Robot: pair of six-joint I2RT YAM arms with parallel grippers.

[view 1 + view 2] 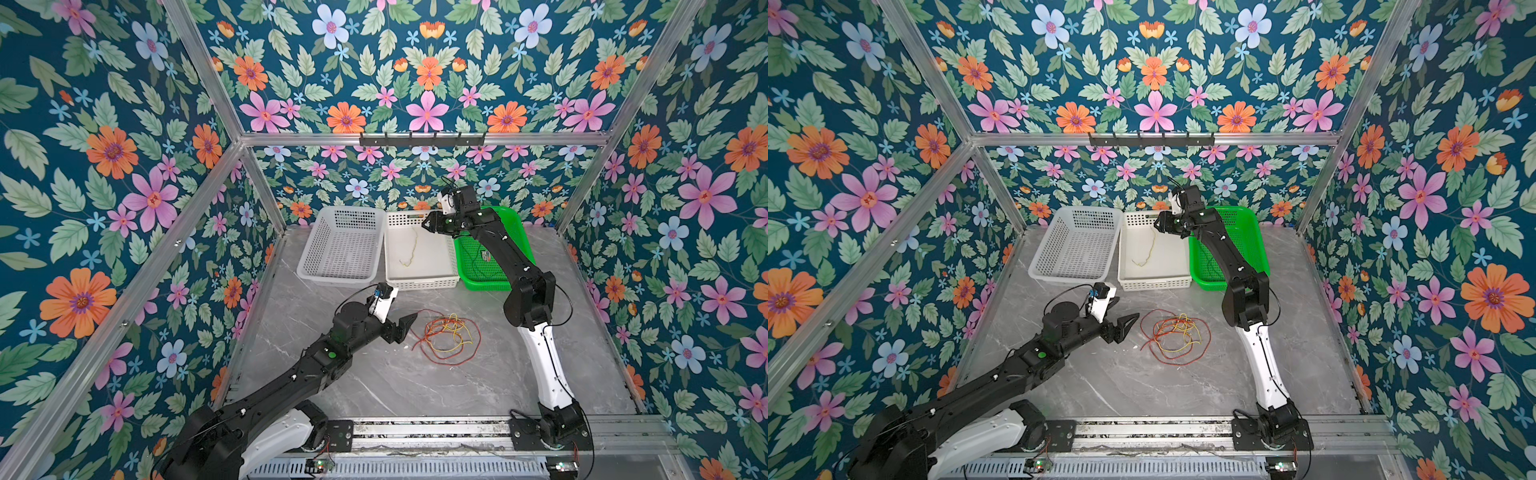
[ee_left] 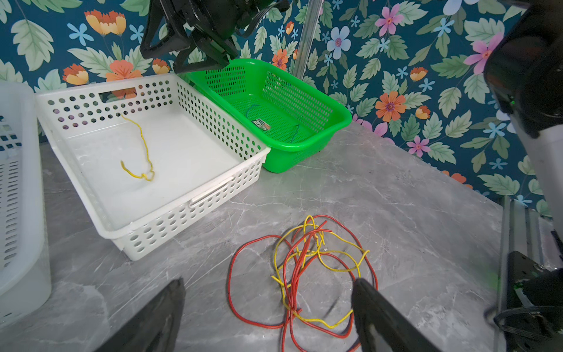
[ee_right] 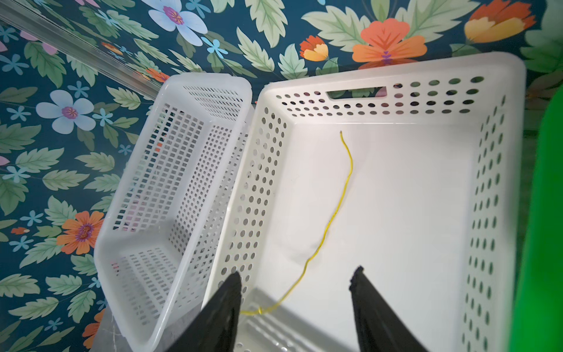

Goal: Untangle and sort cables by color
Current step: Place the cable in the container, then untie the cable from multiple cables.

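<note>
A tangle of red and yellow cables [image 1: 446,338] [image 1: 1177,336] [image 2: 304,268] lies on the grey marble table. My left gripper [image 1: 409,326] [image 1: 1128,326] [image 2: 268,282] hovers at its left edge, open and holding nothing. A single yellow cable [image 1: 411,249] [image 1: 1148,249] [image 2: 143,146] [image 3: 344,189] lies loose on the floor of the middle white tray [image 1: 419,283] [image 3: 365,103]. Above that tray's back right part hangs my right gripper [image 1: 426,224] [image 1: 1158,224] [image 3: 297,272], open, with nothing between its fingers. Thin teal cables [image 2: 294,134] rest in the green basket [image 2: 344,117].
Three containers stand in a row at the back: a white mesh basket [image 1: 311,245] [image 3: 170,170] on the left, the white tray, and the green basket [image 1: 482,283] on the right. The right arm reaches over the green basket. Floral walls and aluminium posts enclose the table.
</note>
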